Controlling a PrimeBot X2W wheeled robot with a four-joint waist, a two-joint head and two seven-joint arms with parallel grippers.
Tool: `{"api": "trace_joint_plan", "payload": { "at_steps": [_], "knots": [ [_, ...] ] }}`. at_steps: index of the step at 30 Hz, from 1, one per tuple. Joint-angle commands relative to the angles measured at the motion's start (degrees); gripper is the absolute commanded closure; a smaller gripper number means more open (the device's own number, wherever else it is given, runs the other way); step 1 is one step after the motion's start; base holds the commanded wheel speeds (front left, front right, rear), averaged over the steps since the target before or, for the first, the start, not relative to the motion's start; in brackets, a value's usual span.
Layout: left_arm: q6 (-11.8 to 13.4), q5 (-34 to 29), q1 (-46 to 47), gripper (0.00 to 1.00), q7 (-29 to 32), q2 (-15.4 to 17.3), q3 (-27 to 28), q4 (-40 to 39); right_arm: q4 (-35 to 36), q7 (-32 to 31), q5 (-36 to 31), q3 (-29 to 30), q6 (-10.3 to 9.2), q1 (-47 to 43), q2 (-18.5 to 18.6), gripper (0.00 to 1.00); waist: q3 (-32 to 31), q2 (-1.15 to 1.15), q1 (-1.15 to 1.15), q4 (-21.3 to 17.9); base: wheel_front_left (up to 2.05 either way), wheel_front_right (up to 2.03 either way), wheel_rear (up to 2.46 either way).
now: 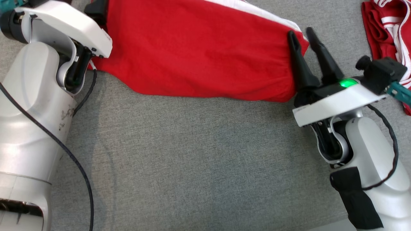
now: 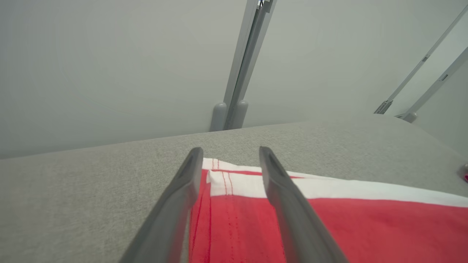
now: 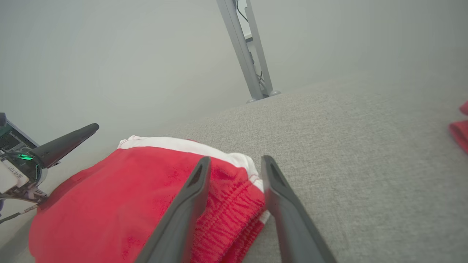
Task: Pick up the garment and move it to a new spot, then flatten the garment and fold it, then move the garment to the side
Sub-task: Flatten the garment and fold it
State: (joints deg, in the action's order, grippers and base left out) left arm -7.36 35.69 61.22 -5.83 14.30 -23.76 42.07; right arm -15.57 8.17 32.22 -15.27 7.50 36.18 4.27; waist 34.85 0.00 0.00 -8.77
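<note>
Here, a red garment (image 1: 199, 48) with a white band along its far edge lies stretched across a grey cloth-covered surface (image 1: 192, 160). Its far side is cut off by the top of the head view. The left gripper (image 2: 230, 151) is at the garment's left end. In the head view its fingers are out of frame past the top edge, but the left wrist view shows them spread apart above the white-hemmed corner. The right gripper (image 1: 301, 31) is at the gathered right end, fingers parted, one over the red cloth and one just beside its edge. Whether they touch the fabric is hard to tell. A second red-and-white garment (image 1: 388, 29) is cut off at the upper right corner.
</note>
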Motion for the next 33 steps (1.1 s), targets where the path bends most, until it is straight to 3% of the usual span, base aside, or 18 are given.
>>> {"api": "trace_joint_plan", "payload": {
  "at_steps": [1,2,7,17,21,27,33],
  "knots": [
    [-0.16,0.53,-0.18,0.0,-1.58,0.59,-0.6,0.67,0.37,1.51,-0.8,-0.36,-0.02,-1.02,1.38,0.0,-0.42,0.0,0.0,0.07,0.0,0.0,0.0],
    [-0.17,-0.42,-1.13,0.0,-4.65,1.36,-1.5,1.6,1.49,3.21,-1.86,-1.42,-0.02,-2.27,2.5,0.0,-0.82,0.0,0.0,0.32,0.0,0.0,0.0],
    [0.55,-1.7,-4.24,0.0,-8.42,1.1,-1.68,-0.17,4.43,5.85,-4.83,-0.27,-0.02,-5.25,4.68,0.0,-2.04,0.0,0.0,1.17,0.0,0.0,0.0],
    [9.83,-10.68,-22.67,0.0,-9.31,1.7,6.82,-27.1,12.16,7.11,-14.29,9.55,-0.02,-12.98,3.79,0.0,-5.81,0.0,0.0,4.22,0.0,0.0,0.0],
    [12.72,-13.02,-31.01,0.0,-9.32,2.54,8.33,-33.63,12.96,7.14,-16.78,11.93,-0.02,-15.68,3.15,0.0,-7.55,0.0,0.0,4.85,0.0,0.0,0.0],
    [14.55,-12.91,-38.81,0.0,-9.31,3.28,9.25,-37.08,13.41,6.49,-18.1,15.04,-0.02,-19.79,2.12,0.0,-9.43,0.0,0.0,5.23,0.0,0.0,0.0],
    [14.27,-11.86,-40.77,0.0,-8.7,3.57,9.04,-37.44,14.48,5.47,-18.02,16.91,-0.02,-21.75,1.29,0.0,-10.05,0.0,0.0,5.52,0.0,0.0,0.0]
  ]
}}
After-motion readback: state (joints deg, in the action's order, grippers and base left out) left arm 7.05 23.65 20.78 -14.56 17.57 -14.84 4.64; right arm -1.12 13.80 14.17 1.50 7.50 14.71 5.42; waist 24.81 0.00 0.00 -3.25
